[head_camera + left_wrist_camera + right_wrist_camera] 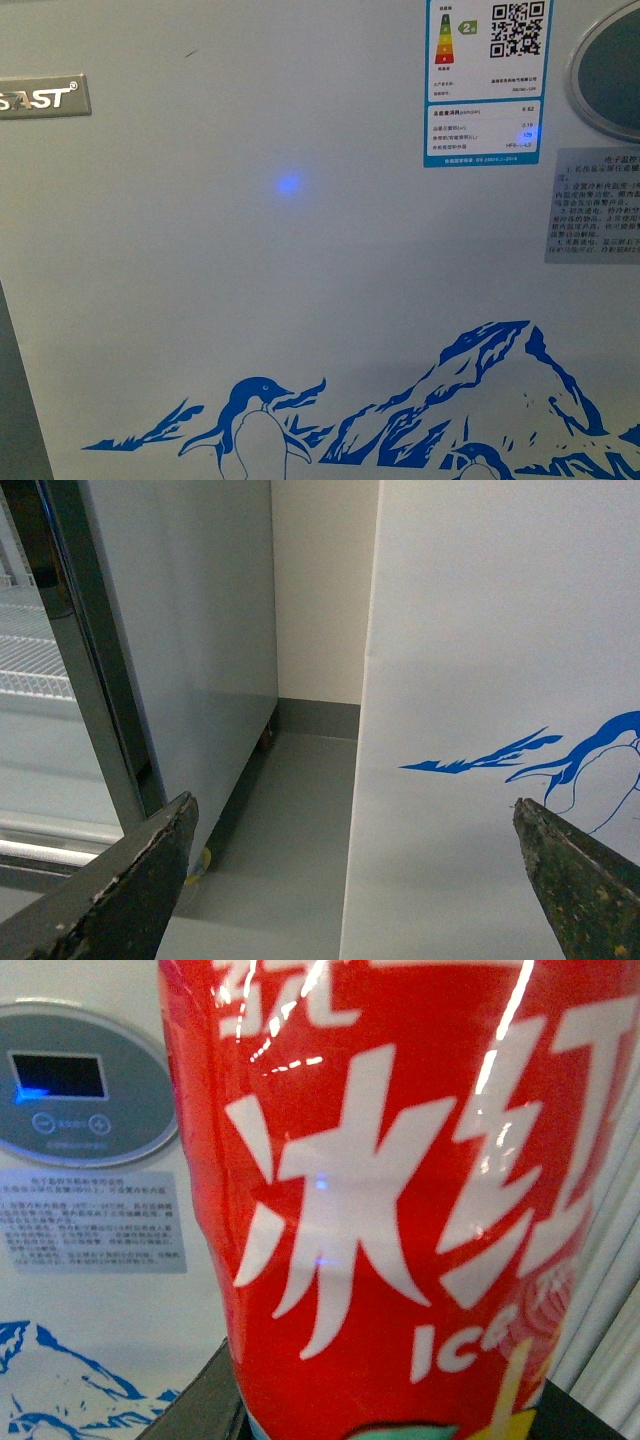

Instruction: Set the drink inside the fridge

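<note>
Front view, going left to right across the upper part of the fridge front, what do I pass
On the fridge: brand badge → blue light spot → energy label → oval control panel.

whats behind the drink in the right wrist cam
The white front of the fridge: a grey oval control panel, a printed notice and blue mountain art. The drink hides the rest of that front.

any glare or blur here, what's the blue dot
Front view: dim, bluish, a blue light spot on the fridge. Right wrist view: white glare streaks on the drink, so close it looks soft. Left wrist view: evenly lit, no harsh glare.
</note>
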